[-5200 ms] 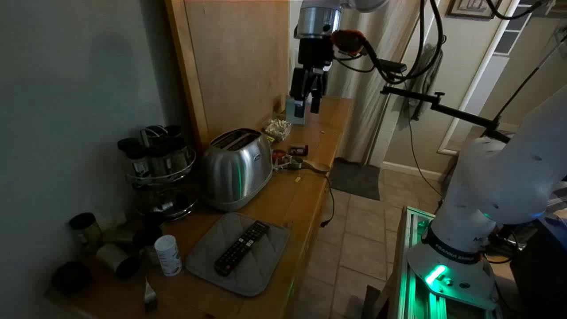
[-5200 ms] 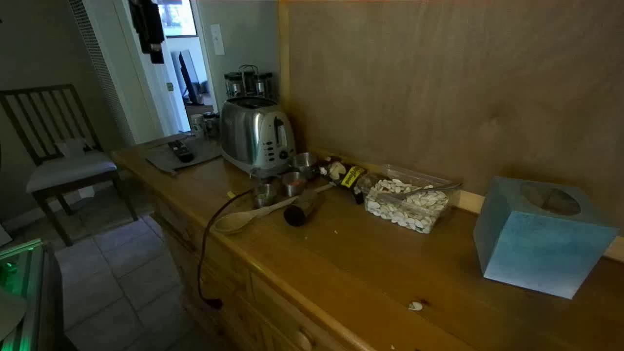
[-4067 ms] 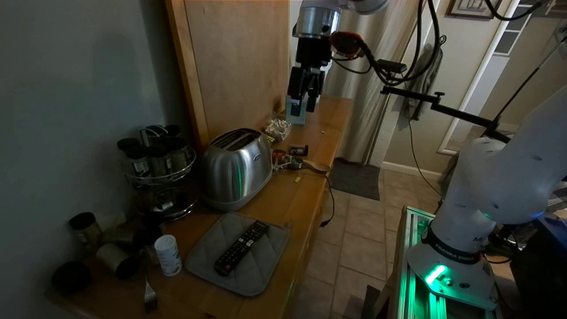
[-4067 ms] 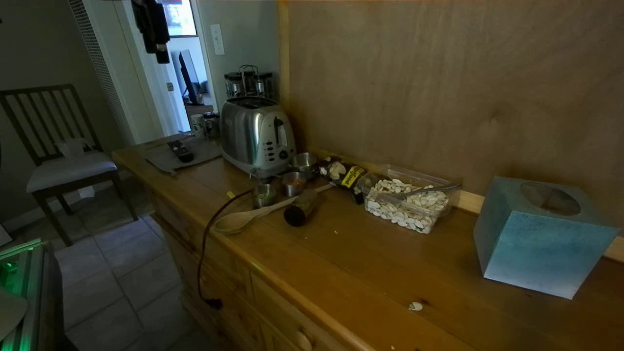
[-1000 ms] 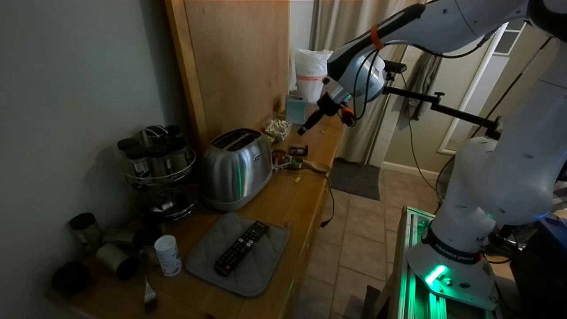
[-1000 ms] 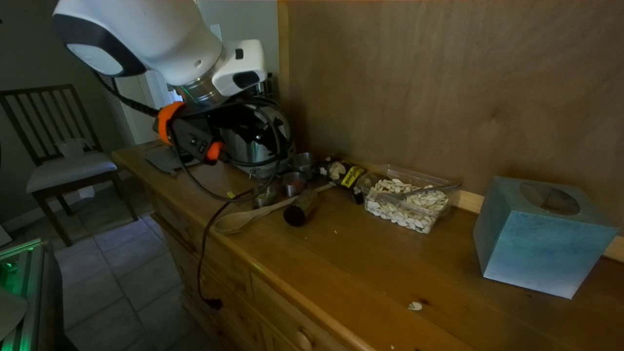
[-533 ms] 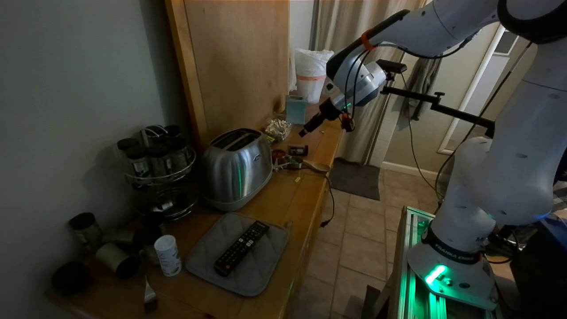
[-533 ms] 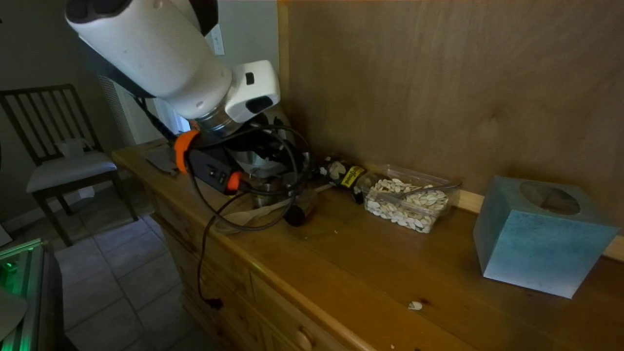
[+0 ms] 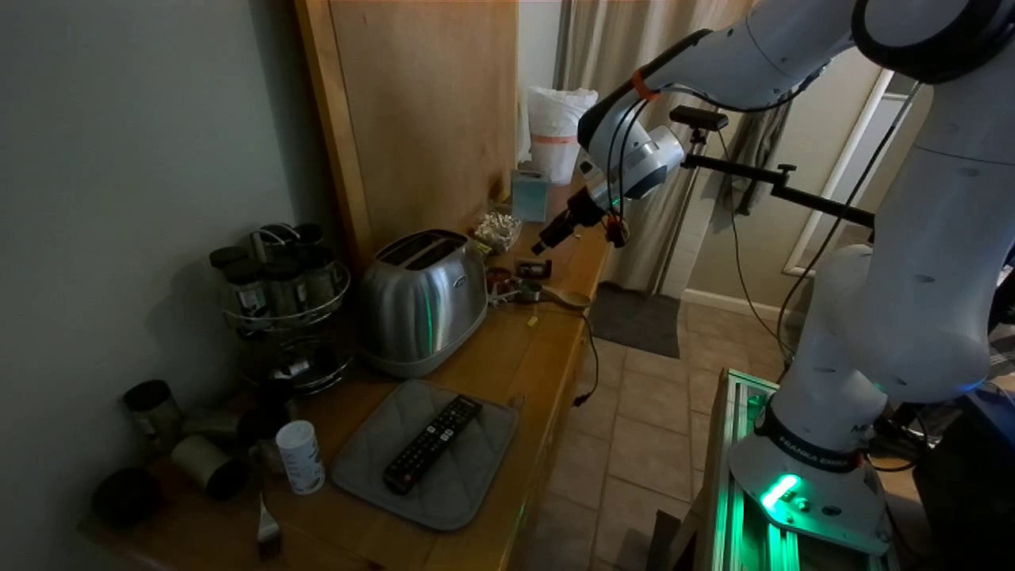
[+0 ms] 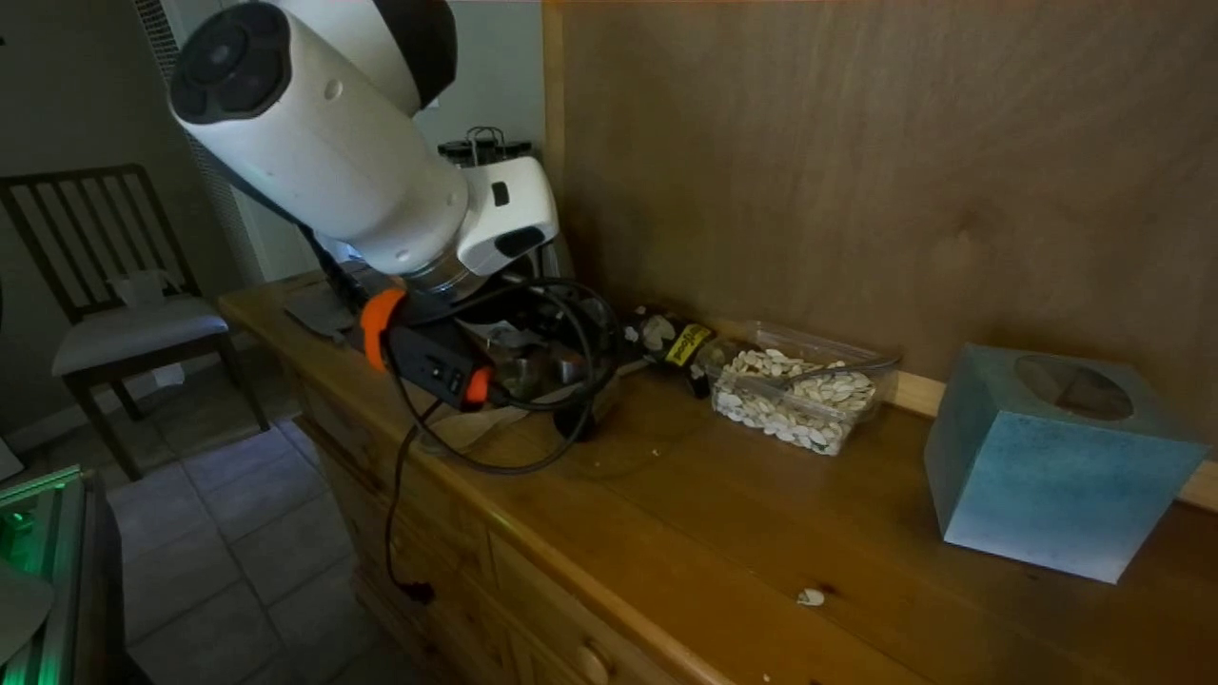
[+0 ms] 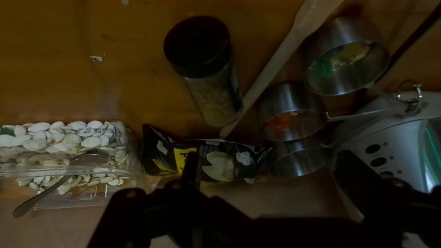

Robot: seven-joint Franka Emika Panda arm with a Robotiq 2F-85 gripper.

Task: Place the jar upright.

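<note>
A small clear jar (image 11: 215, 93) with a black lid and pale contents lies on its side on the wooden dresser top. It also shows in an exterior view (image 9: 533, 269), near the toaster. In an exterior view, its lid end (image 10: 576, 420) shows behind the arm's cables. My gripper (image 11: 269, 155) is open and empty, with its fingers spread wide. It is tilted and hangs above and behind the jar in an exterior view (image 9: 543, 244), apart from it. In the wrist view, the jar lies beyond the fingertips, up and to the left.
A wooden spoon (image 11: 275, 63) touches or nearly touches the jar. Metal measuring cups (image 11: 293, 112), a black snack bag (image 11: 220, 162), a tub of seeds (image 11: 69, 141) and the toaster (image 9: 424, 301) stand close by. A blue tissue box (image 10: 1066, 466) stands farther along.
The arm has swung from a high, downward-pointing pose to a tilted one over the dresser. In the last second it has lowered slightly towards the jar. The jar has not moved.
</note>
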